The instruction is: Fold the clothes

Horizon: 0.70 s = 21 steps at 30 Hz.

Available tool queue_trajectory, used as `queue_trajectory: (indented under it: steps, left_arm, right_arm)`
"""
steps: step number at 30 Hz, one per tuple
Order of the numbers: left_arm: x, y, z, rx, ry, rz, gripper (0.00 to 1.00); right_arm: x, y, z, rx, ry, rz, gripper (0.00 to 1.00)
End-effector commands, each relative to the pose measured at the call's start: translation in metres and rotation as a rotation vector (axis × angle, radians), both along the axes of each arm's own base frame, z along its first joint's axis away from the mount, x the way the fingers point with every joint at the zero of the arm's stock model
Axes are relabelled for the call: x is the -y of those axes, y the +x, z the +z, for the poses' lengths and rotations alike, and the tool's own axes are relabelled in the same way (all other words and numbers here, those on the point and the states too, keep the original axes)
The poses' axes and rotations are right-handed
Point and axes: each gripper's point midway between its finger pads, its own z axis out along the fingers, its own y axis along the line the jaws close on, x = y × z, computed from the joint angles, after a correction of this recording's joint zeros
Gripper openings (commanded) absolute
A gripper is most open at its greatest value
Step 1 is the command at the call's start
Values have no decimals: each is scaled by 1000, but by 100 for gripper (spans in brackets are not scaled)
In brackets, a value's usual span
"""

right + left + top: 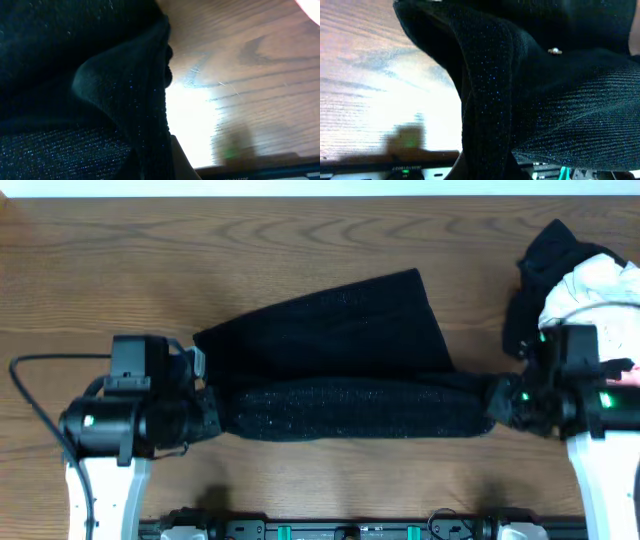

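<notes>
left tool pinches left end of black garment; right tool pinches right end; rolled front edge stretched between them over wooden surface

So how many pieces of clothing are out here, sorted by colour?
Black: 2, the long garment in the middle and a crumpled black piece at the far right.
White: 1, a bundled white piece lying against that black one.
Pink: 1, a piece at the far right.
Total: 4, though the pile on the right may hide more.
</notes>
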Motion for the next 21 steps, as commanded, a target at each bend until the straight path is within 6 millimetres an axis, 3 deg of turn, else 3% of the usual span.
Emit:
queue_trajectory:
  steps: [1,6,11,16,21]
  left_arm:
    - [-14,15,-3,-4,69,41,6]
    - [-14,27,-16,-50,70,39,6]
    - [-14,53,-27,-37,70,39,7]
    - [-16,84,-38,-2,74,46,8]
    - [-42,105,-58,-14,195,123,7]
  right_arm:
    - [10,20,-12,-60,-53,65,1]
    - [9,48,-28,-122,-51,134,1]
    - [3,89,-33,-87,-18,172,1]
    - [-22,142,-30,87,106,247,1]
    - [-46,193,-24,274,207,294,2]
